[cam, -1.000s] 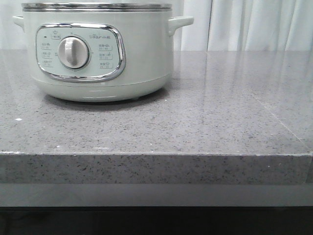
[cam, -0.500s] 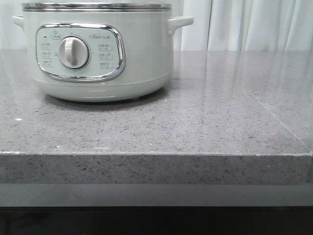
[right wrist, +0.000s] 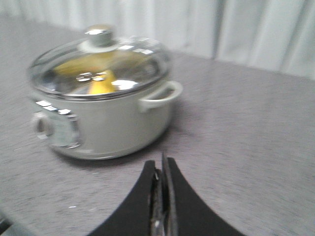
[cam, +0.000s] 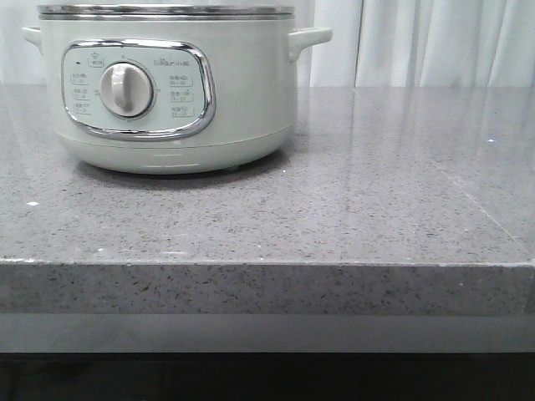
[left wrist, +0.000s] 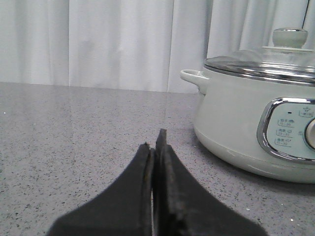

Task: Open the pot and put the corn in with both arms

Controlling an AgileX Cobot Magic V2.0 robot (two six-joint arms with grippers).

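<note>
The pale grey-green pot (cam: pixel 167 92) stands at the back left of the grey stone table (cam: pixel 334 209), with its glass lid (right wrist: pixel 98 69) on. Something bright yellow, which looks like the corn (right wrist: pixel 101 84), shows through the lid inside the pot. In the left wrist view the pot (left wrist: pixel 256 123) and the lid knob (left wrist: pixel 290 37) show too. My left gripper (left wrist: pixel 153 140) is shut and empty, low over the table a short way from the pot. My right gripper (right wrist: pixel 160 164) is shut and empty, apart from the pot (right wrist: pixel 103 113), on the side of one handle (right wrist: pixel 160 96). Neither gripper shows in the front view.
White curtains (cam: pixel 418 42) hang behind the table. The table's front edge (cam: pixel 267 263) runs across the front view. The right wrist view is blurred.
</note>
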